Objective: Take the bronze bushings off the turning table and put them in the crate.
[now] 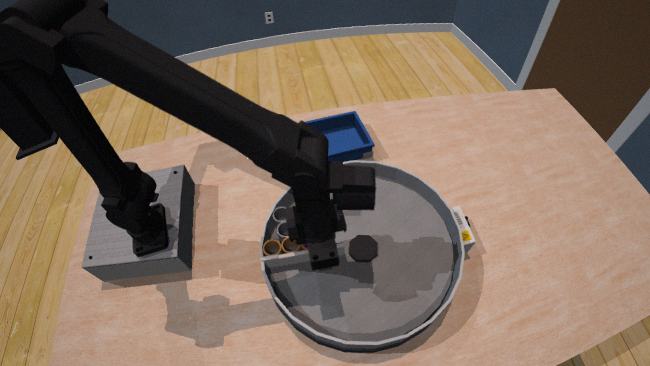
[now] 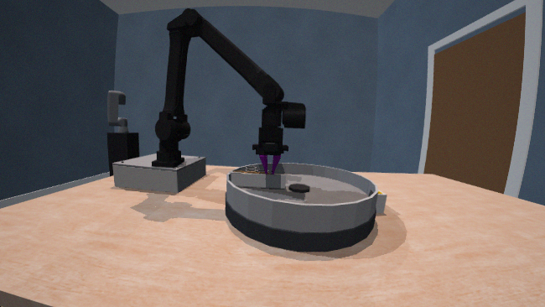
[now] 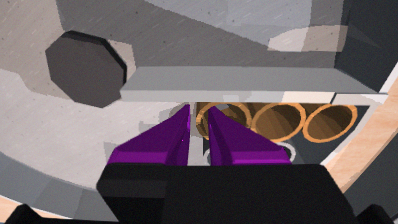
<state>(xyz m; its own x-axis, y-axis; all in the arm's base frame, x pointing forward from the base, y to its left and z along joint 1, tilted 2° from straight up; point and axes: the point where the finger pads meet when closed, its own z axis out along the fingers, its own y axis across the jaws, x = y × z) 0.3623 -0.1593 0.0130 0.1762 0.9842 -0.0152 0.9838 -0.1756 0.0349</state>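
- Wrist view: three bronze bushings (image 1: pixel 264 248) (image 2: pixel 249 172) (image 3: pixel 303 120) stand in a row beside the grey barrier (image 1: pixel 285 258) (image 2: pixel 251 180) (image 3: pixel 225 80), on the turning table (image 1: pixel 372 340) (image 2: pixel 302 202) (image 3: pixel 15 165).
- The gripper (image 1: pixel 305 245) (image 2: pixel 269 173) (image 3: pixel 199 111) is narrowly open and holds nothing; its right-hand fingertip in that view overlaps the innermost bronze ring. Contact, I cannot tell.
- Steel bushings (image 1: pixel 274 215) (image 2: pixel 251 167) (image 3: pixel 293 152) sit next to the bronze ones, partly hidden.
- A dark hub (image 1: pixel 363 248) (image 2: pixel 299 188) (image 3: pixel 85 70) lies near the barrier's inner end.
- Beyond the rim, the blue crate (image 1: pixel 345 140) is partly covered by the arm (image 1: pixel 190 95) (image 2: pixel 235 54) from above.
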